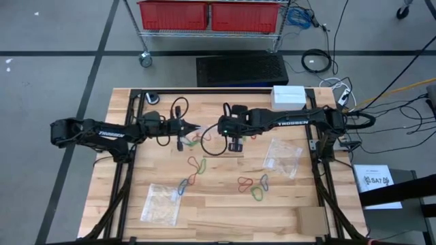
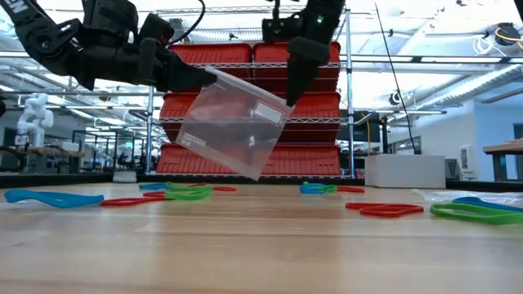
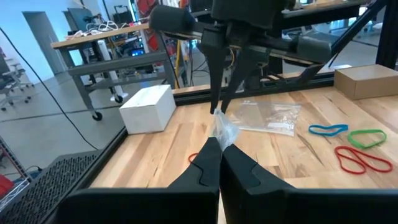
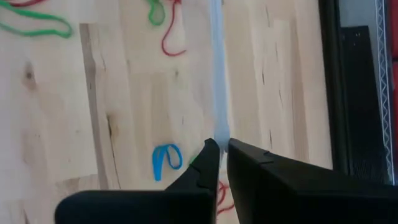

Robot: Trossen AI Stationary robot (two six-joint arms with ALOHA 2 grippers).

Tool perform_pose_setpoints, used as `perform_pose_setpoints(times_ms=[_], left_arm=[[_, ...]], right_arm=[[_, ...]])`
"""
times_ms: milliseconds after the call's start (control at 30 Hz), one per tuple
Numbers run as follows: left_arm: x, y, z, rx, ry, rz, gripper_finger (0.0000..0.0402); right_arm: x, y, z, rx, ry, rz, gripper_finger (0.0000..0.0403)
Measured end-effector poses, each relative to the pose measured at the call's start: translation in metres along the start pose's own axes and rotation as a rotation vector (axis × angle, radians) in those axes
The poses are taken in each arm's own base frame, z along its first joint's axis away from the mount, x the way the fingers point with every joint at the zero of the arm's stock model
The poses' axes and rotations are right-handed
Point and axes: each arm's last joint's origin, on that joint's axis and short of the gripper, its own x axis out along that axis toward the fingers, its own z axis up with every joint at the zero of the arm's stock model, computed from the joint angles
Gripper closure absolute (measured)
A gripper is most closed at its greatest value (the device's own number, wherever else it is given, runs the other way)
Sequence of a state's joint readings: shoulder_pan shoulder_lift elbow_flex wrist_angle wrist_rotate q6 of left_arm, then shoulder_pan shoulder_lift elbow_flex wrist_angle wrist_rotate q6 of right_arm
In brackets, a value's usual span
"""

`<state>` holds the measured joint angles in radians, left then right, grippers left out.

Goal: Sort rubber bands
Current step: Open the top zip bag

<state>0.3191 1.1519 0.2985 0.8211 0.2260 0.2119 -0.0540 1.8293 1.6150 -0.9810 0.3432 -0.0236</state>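
Above the table, left gripper (image 3: pixel 219 144) and right gripper (image 4: pixel 219 144) jaws seemingly pinch one clear bag (image 2: pixel 233 122).

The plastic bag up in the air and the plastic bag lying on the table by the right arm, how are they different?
The held bag hangs tilted above the table, pinched by the left gripper and the right gripper; the lying bag rests flat on the wood, untouched. The held bag is stretched open between two corners; the lying bag looks crumpled. Both are clear plastic.
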Motion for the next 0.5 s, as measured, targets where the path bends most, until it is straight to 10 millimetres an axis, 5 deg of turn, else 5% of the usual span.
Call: perform_pose_setpoints(times_ms=[267,500], left_arm=[[0.000,0.000,0.000,-0.001,0.005,0.000,0.0402],[0.000,0.000,-0.001,-0.003,0.018,0.005,0.0402]], right_arm=[[-0.017,0.001,-0.008,0.021,0.015,-0.051,0.0357],[-0.052,0.000,0.003,0.092,-0.228,-0.028,0.0282]])
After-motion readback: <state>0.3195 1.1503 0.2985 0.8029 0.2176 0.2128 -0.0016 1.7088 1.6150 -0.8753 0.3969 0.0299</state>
